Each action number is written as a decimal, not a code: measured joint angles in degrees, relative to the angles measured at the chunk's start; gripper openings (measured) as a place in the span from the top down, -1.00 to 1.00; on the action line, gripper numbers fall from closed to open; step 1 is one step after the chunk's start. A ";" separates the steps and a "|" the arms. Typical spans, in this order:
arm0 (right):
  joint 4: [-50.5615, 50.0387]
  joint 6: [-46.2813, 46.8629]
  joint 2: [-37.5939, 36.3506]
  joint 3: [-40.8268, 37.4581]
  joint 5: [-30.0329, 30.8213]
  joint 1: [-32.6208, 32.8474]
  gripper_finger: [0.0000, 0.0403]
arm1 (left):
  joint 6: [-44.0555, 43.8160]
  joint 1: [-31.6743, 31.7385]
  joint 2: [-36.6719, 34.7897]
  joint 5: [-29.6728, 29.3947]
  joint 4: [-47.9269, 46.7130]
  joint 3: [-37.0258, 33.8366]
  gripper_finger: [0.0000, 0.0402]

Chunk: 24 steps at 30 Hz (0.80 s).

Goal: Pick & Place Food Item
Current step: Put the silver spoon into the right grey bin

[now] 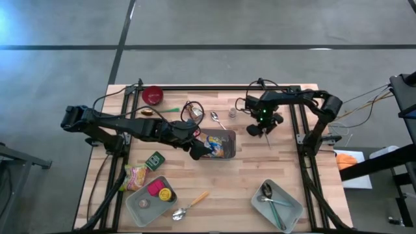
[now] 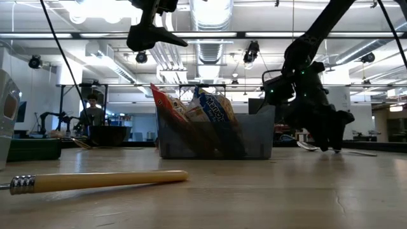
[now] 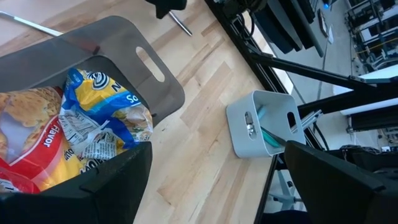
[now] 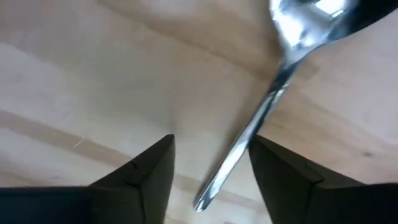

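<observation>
The spoon blurs, its bowl cut off; snack bags run past the edge.

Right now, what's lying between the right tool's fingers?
In the right wrist view, a metal spoon lies on the bare wooden table, its handle running between the open right tool's two fingers. Neither finger appears to touch it.

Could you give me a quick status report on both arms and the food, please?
Left gripper open, over the bin. Snack bags inside the bin. Right gripper low over the table, jaws apart around a spoon, not clamped. Nothing in the way.
</observation>
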 joint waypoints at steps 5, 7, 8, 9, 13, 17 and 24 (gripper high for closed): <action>0.47 -0.03 -0.09 0.02 3.79 -0.17 0.23 | 0.00 -0.02 0.00 0.37 0.00 0.00 -0.85; 0.88 0.05 -0.09 0.02 4.26 -0.23 0.38 | 0.00 -0.02 0.00 0.37 0.00 0.01 -0.85; 0.88 0.04 -0.04 0.02 4.50 -0.23 0.46 | 0.00 -0.02 0.00 0.37 -0.02 0.00 -0.85; 0.86 -0.02 0.08 0.02 4.64 -0.21 0.55 | 0.00 -0.02 0.00 0.37 -0.01 0.02 -0.85; 0.93 -1.35 0.44 -0.04 4.77 -0.26 0.89 | 0.00 -0.02 0.00 0.37 -0.02 0.00 -0.85; 0.96 -1.66 0.08 -0.12 4.82 -0.12 0.92 | 0.00 -0.02 0.00 0.39 -0.04 0.00 -0.85; -1.81 -4.33 -4.06 -0.35 5.42 0.12 0.94 | -0.01 -0.04 0.00 0.44 -1.44 0.00 -0.85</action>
